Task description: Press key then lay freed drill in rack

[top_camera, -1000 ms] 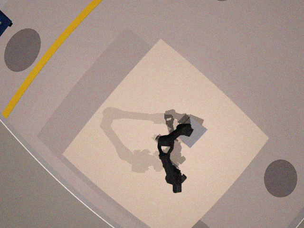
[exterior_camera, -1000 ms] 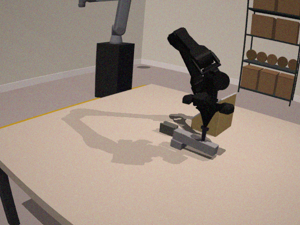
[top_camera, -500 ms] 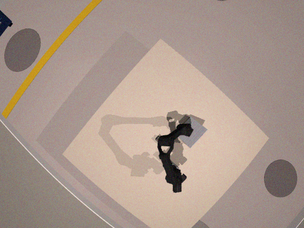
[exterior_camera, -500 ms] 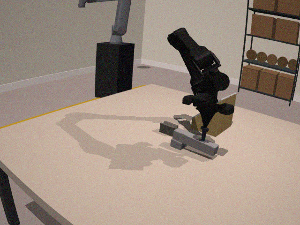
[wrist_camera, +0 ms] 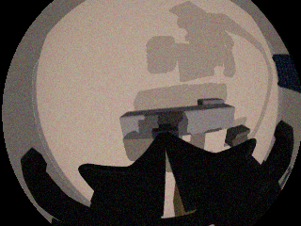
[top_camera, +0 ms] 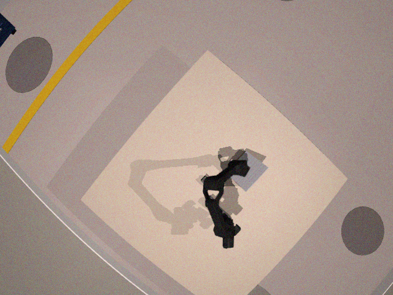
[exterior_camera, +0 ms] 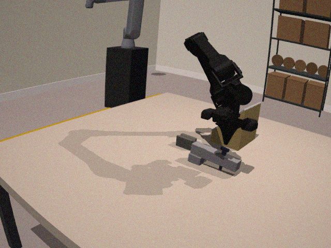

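The setting is a robotics workshop. From here, a shelving unit (exterior_camera: 270, 50) holds brown boxes (exterior_camera: 290, 28); a second robot arm (exterior_camera: 134, 19) stands on a black pedestal (exterior_camera: 106, 77), near yellow floor marking (top_camera: 68, 61) (exterior_camera: 61, 122).
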Controlling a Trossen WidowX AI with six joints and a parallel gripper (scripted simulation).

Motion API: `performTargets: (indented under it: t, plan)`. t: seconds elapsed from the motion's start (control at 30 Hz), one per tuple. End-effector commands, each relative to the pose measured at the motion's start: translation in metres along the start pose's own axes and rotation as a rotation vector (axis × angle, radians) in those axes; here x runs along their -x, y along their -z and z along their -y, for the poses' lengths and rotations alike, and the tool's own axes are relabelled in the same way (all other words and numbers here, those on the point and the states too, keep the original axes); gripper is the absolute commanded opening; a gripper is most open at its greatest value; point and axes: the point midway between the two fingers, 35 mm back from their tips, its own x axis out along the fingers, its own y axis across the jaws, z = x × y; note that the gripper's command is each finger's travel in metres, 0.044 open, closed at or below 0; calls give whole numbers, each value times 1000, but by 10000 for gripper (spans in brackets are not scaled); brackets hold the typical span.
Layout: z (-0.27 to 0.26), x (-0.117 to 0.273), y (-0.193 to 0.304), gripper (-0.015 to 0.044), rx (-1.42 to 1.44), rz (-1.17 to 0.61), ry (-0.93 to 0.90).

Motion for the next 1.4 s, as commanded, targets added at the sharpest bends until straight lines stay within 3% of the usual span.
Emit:
performTargets:
  t: [0.0,0.27,0.4,0.5,1.0,1.23,1.37]
  plan:
    - [5,-11,5,53,12,-44,32]
    - [-3,63,-2,262,13,-45,30]
    - [-1,57,-2,368,28,-35,25]
    - [17,49,-9,440,195,-37,14]
    - [134,-8,-11,440,1267,-47,-5]
    - [166,-24,0,440,1568,-67,-3]
    - [167,-25,1,440,1584,-69,-3]
